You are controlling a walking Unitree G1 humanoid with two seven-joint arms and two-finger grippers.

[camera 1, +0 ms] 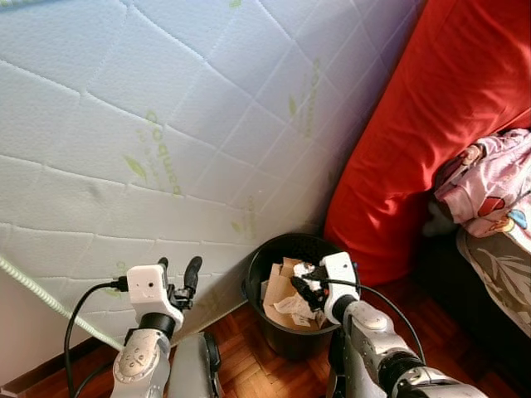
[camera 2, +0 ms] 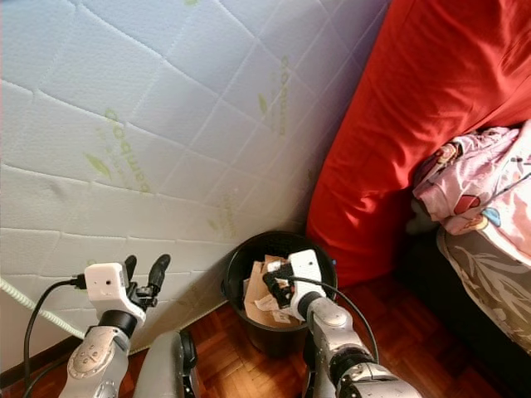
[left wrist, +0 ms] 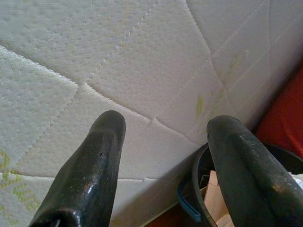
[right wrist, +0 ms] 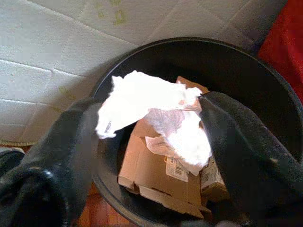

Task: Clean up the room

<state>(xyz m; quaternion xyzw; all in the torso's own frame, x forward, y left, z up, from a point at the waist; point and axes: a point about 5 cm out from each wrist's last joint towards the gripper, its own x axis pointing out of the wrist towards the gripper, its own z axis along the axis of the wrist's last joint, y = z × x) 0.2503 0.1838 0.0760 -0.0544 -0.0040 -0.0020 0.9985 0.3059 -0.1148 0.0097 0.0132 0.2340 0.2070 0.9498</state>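
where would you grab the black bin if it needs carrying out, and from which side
Grip the black bin by its open top rim, coming straight down. The mattress crowds its far side and the red cushion its right, so the near rim is the free one. A blue handle seems to hang on its side.

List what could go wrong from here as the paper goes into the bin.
1. The crumpled white paper drapes over one of the right gripper's fingers, so it may cling when released instead of dropping.
2. The black bin already holds cardboard, so the paper could rest on top.
3. The bin stands close to the mattress, and a bump could tip it.
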